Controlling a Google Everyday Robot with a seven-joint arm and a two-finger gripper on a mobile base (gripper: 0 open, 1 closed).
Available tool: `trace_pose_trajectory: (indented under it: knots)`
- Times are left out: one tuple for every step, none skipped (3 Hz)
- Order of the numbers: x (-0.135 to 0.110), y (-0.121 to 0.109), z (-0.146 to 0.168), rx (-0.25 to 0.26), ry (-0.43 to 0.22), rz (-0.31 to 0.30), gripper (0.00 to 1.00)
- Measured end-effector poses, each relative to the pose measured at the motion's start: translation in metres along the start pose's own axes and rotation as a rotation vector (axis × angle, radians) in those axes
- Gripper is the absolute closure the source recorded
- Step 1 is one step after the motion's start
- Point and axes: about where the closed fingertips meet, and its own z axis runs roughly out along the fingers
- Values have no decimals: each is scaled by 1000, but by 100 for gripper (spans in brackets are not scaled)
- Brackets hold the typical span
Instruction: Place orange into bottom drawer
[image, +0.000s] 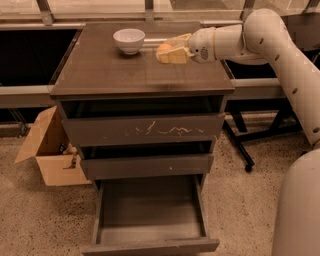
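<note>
Gripper (170, 50) above cabinet (125, 75) top, fingers (176, 56) seemingly clamping orange (164, 47); bottom drawer (150, 245) open.

Hand (168, 53) holding orange (164, 47) right of bowl (129, 40), over cabinet top (125, 72).

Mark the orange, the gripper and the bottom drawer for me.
orange (165, 47): camera view, its visible top.
gripper (161, 52): camera view, between fingertips, around the orange.
bottom drawer (150, 210): camera view, bare interior floor.
</note>
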Motion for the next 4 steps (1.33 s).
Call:
trace_pose_trajectory:
  knots:
    - [2,2,1,-7,8,0,100]
    - [8,15,4,-52,32,-15,100]
    - [18,57,-4,-160,74,-50,100]
    - [38,105,-12,-278,130,-65,100]
